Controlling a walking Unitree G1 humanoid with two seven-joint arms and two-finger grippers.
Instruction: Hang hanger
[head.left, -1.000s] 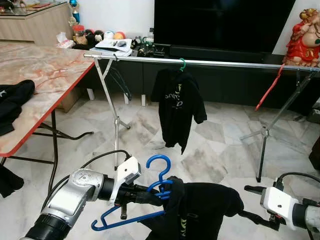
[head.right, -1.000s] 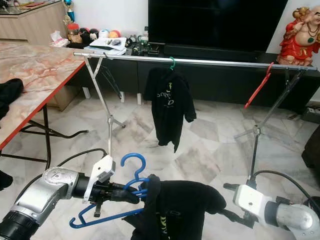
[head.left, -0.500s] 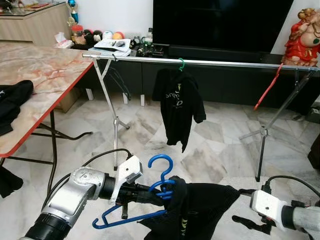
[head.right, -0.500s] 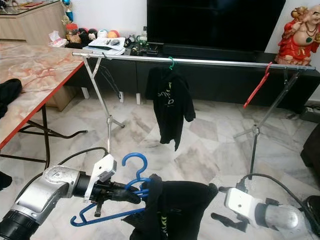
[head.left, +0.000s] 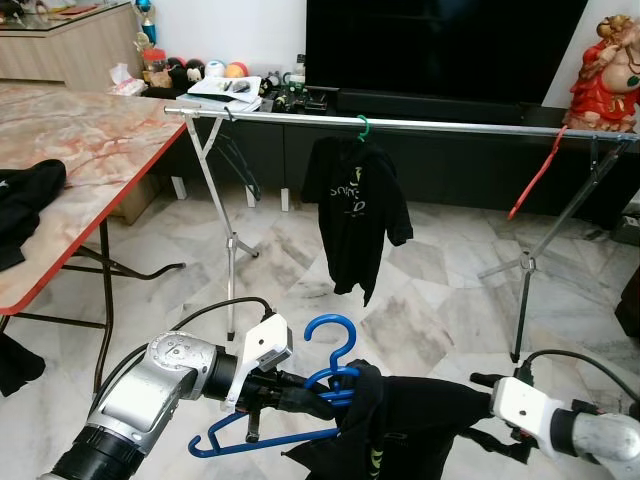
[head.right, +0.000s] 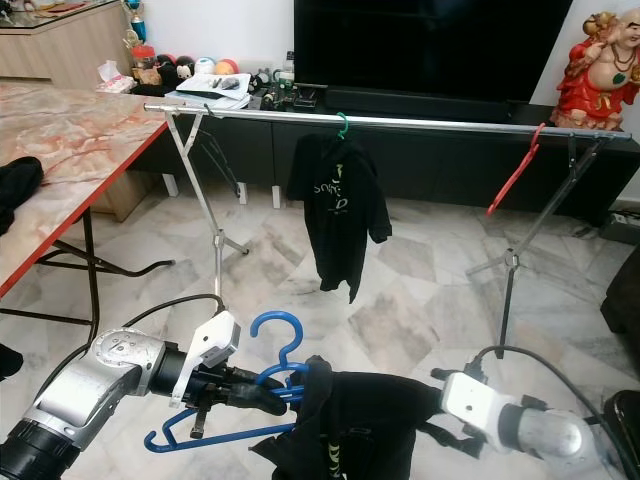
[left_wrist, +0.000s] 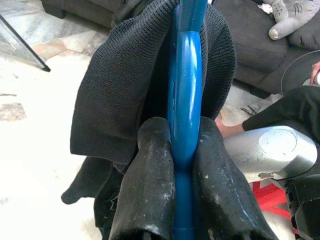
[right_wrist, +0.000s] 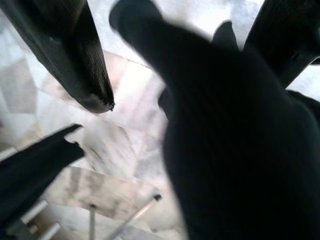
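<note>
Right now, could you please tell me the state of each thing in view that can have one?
Left gripper: shut on the blue hanger.
Blue hanger: held low, not yet on the rail, a black garment draped over it.
Black garment: partly on the hanger, bunched.
Right gripper: open, fingers either side of the garment.
Rail: standing, one black shirt hanging on a green hanger.
Red hanger: hooked on the rail, empty.
</note>
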